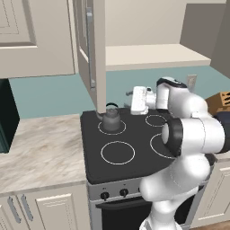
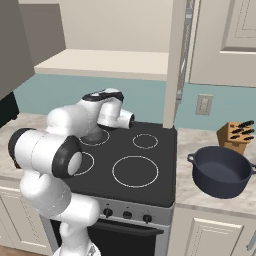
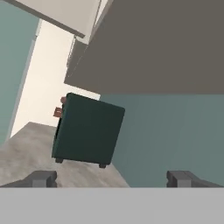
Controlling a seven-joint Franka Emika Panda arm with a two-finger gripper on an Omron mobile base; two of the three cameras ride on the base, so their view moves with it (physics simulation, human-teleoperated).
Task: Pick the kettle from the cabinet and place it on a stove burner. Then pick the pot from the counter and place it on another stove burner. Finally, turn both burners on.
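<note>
The dark grey kettle point(image 1: 111, 119) stands upright on the back left burner of the black cooktop point(image 1: 134, 166), right below the edge of the open cabinet door point(image 1: 92, 54). My gripper point(image 1: 133, 99) hovers to the right of the kettle and slightly higher, apart from it and pointing left. In the hand view the gripper point(image 3: 111, 179) is open, its fingertips point(image 3: 41, 178) wide apart with nothing between them. The front left burner point(image 1: 117, 152) and back right burner point(image 1: 156, 120) are bare. The navy pot point(image 2: 220, 172) sits on the counter point(image 2: 200, 150) right of the stove. The cabinet shelf point(image 1: 152, 56) is bare.
A dark green appliance point(image 3: 87, 131) stands on the left counter point(image 1: 40, 148) against the teal wall. A knife block point(image 2: 235, 135) is behind the pot. Stove knobs point(image 2: 127, 215) line the front panel. My white arm hides the kettle in the right base view.
</note>
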